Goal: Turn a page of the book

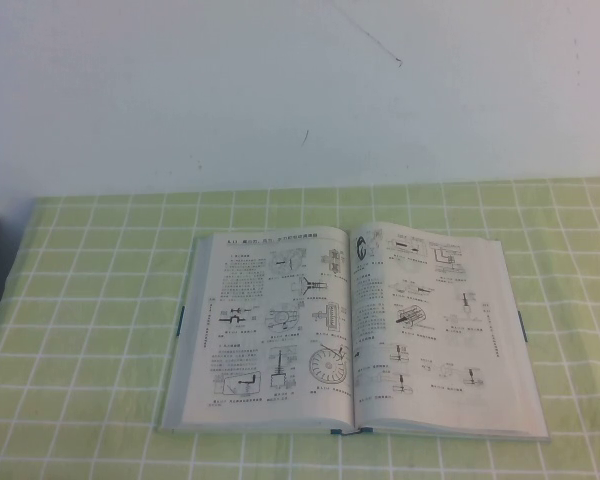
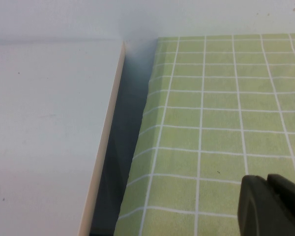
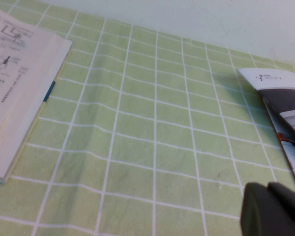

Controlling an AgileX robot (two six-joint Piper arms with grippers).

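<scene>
Tablecloth [image 1: 100,330], green with a white grid, is covering the table and taking up most of the high view, with a pale wall [image 1: 280,90] standing behind it. Book [image 1: 352,330] is lying open and flat near the middle of the cloth, spine running away from the robot, grey-blue cover edges showing along both outer sides. Its left-hand leaf is carrying text and larger drawings, among them a round dial figure low by the spine. The page [image 1: 435,325] on the right is lying flat, showing many small black diagrams and a dark ring figure at its far inner corner. Neither arm is showing in the high view. A white board [image 2: 44,137] is lying beside the cloth's left edge in the left wrist view, with a dark gap between them. A glossy leaflet [image 3: 285,108] is lying on the cloth well to the right of the book in the right wrist view. The left gripper [image 2: 268,206] is hanging over bare cloth near that left edge, well apart from the book, its dark fingers pressed together with only a thin seam between them. The right gripper [image 3: 268,209] is hanging over bare cloth between the book's right cover edge and the leaflet, touching neither, its jaws closed with nothing between them
</scene>
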